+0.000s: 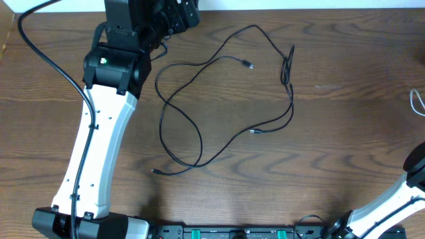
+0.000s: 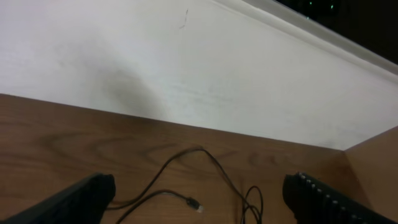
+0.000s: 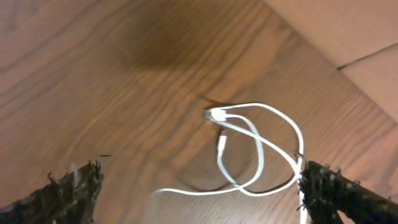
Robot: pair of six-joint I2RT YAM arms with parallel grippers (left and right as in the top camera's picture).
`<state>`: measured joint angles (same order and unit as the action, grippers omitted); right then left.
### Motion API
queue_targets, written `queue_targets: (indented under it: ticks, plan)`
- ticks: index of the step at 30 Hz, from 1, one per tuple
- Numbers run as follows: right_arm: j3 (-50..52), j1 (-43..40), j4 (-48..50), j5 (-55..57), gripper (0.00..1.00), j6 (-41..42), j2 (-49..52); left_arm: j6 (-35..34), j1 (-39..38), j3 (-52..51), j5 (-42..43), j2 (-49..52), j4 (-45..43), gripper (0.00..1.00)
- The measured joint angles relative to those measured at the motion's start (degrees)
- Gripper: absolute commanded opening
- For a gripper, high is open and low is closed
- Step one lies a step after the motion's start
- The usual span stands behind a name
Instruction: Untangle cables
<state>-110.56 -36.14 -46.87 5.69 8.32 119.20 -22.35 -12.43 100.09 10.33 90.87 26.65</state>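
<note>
Black cables (image 1: 288, 72): they lie in loose loops over the middle of the tabletop (image 1: 345, 172) and cross one another in several places. At the right end of the spread they pinch into a tight bunch, and I judge that is where the tangle sits.
White cable (image 3: 258, 146): it is curled on itself at the right edge of the tabletop, well apart from the black spread. I judge it is placed there so it counts as separated.
Right jaws: wide apart and gripping nothing. They hang over the white cable, which lies flat on the wood between my fingertips.
Left jaws: also wide and empty, up at the far edge by the wall (image 2: 186, 74). They look down on a black loop (image 2: 214, 163) and a plug tip (image 2: 194, 204), probably held back there to keep the spread in view.
Step in hand: the white cord is apart, so I judge the black ones come next.
Next move: pinch a free plug tip and draw it away from the bunch, not across other loops.
Risk: pulling mid-cord could tighten the bunch.
</note>
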Motion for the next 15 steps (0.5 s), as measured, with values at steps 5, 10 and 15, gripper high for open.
queue_targets:
  ticks: [5, 10, 15]
  plan:
    - [-0.20, 1.60, -1.68, -15.76, 0.99, -2.08, -2.62, 2.45, 0.00, 0.00, 2.75, 1.11, 0.81, 0.85]
    - [-1.20, 9.31, -4.70, -28.46, 0.99, -3.17, -5.64, 5.84, 0.00, 0.00, 9.35, 7.10, 1.25, 0.83]
    - [-1.25, 16.00, -6.40, -31.28, 0.99, -3.63, -5.79, 7.74, -0.85, 0.00, 15.69, 14.82, -2.86, 0.82]
